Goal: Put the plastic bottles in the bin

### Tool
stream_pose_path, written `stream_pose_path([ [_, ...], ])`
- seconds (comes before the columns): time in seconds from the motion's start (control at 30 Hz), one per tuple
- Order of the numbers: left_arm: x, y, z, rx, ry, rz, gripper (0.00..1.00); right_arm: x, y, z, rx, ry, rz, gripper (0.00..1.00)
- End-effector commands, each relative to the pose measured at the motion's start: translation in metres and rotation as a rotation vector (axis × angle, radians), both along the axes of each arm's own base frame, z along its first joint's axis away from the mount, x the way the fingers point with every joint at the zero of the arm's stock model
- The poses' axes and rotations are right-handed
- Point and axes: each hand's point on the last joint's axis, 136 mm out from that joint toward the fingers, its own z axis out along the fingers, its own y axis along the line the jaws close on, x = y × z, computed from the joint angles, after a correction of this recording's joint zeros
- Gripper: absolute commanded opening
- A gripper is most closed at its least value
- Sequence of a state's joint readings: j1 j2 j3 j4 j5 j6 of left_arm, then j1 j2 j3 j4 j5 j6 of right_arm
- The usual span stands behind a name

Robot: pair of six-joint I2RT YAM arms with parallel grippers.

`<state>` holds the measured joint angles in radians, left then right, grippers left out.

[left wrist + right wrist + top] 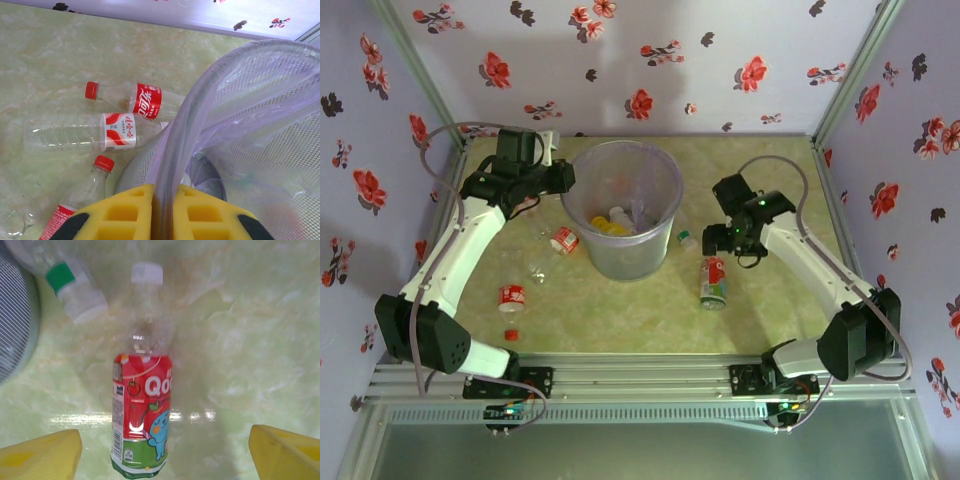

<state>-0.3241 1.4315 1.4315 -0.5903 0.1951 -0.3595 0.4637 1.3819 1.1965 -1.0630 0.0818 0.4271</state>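
The right gripper [164,452] hangs above the table [260,340] with its yellow fingers [40,455] spread wide apart. A juice bottle [142,410] lies flat between them and touches neither. Its white cap [146,272] points away from the gripper, and a second small bottle [70,280] with a green band lies just beside its neck, next to the bin

The left gripper [162,217] is clamped on the rim of the bin [225,75], one finger inside and one outside, probably to steady it. Several more bottles [80,135] lie on the table on that side, near the bin wall

The juice bottle's clear upper part looks empty, so it should be very light. Its thin walls will likely dent under a hard squeeze, and the smooth round body can roll or slip out sideways. The best hold seems to be across the labelled middle, where the body is widest and the wrap gives some friction. The tapering shoulder and the narrow cap are poorer places. A gentle, centred close looks enough, taking care not to nudge the neighbouring bottle
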Motion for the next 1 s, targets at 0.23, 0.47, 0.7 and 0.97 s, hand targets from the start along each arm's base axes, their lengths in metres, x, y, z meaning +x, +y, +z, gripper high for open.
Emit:
stream_pose_path([
  [0.23,-0.006,0.003,-0.017,0.032,0.037,-0.027,0.00,-0.010,0.027,-0.065,0.068,0.122,-0.040,0.85],
  [0.47,-0.006,0.004,-0.019,0.034,0.041,-0.028,0.00,-0.010,0.026,-0.098,0.039,0.185,-0.044,0.78],
  [0.7,-0.006,0.004,-0.020,0.036,0.043,-0.028,0.00,-0.012,0.022,-0.114,0.023,0.219,-0.048,0.70],
  [0.97,-0.006,0.005,-0.019,0.034,0.041,-0.027,0.00,-0.009,0.010,-0.103,0.009,0.192,-0.070,0.59],
])
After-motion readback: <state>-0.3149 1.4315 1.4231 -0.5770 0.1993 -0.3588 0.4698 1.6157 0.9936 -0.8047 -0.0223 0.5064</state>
